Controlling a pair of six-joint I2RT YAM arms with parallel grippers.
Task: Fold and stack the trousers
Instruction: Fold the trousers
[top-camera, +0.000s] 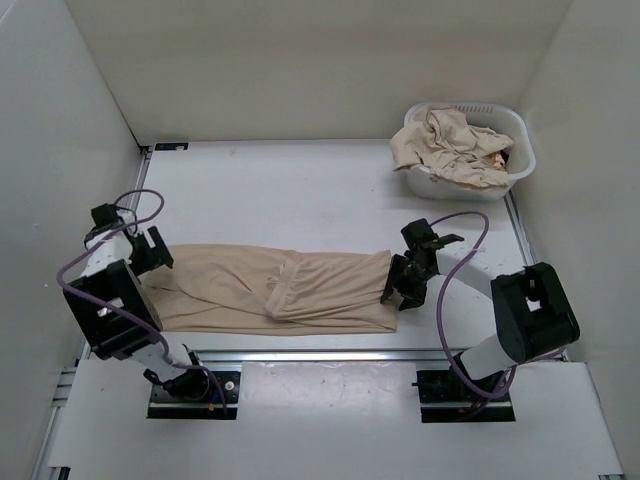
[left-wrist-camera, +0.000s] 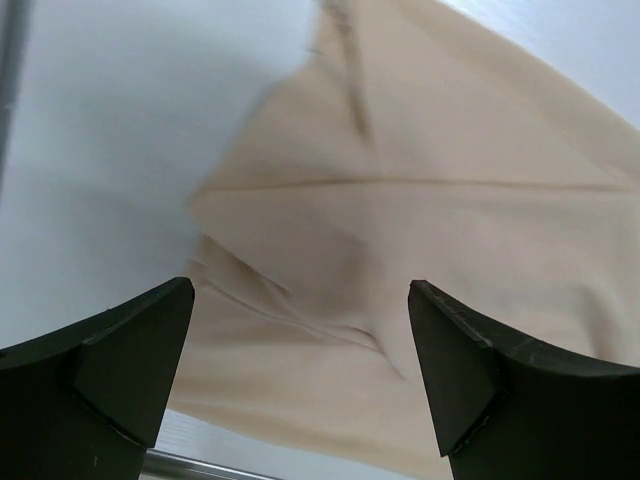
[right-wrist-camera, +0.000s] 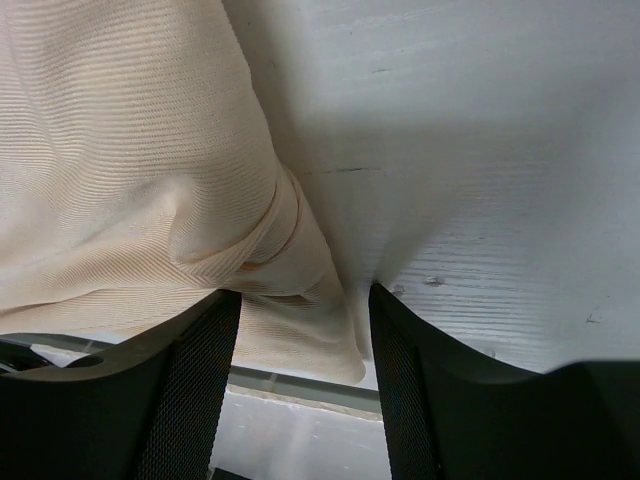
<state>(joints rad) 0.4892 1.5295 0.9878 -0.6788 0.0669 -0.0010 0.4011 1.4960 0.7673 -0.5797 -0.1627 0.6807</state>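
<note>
**Top external view.** One pair of trousers (top-camera: 280, 290) lies flat on the table (top-camera: 300, 190), stretched from left to right close to the near edge. The left gripper (top-camera: 150, 250) stands at the left end of the fabric with its fingers spread. The right gripper (top-camera: 405, 285) sits at the right end, at the cloth edge. At the far right, a white basket (top-camera: 520, 150) holds piled beige garments (top-camera: 455, 145), part of them draped over its rim.

**Left wrist view.** The left gripper (left-wrist-camera: 300, 300) is spread wide, and nothing is clamped between its fingers (left-wrist-camera: 130, 350). The trousers (left-wrist-camera: 420, 200) lie creased below and between them. Bare table (left-wrist-camera: 100, 120) shows on the left.

**Right wrist view.** The right gripper (right-wrist-camera: 305, 310) straddles a folded edge of the trousers (right-wrist-camera: 120, 150). The two fingers (right-wrist-camera: 190, 380) stand partly apart, and the fabric fills most of the gap between them. They do not pinch the cloth but only flank it. Bare table (right-wrist-camera: 480, 150) lies to the right of the fabric.
</note>
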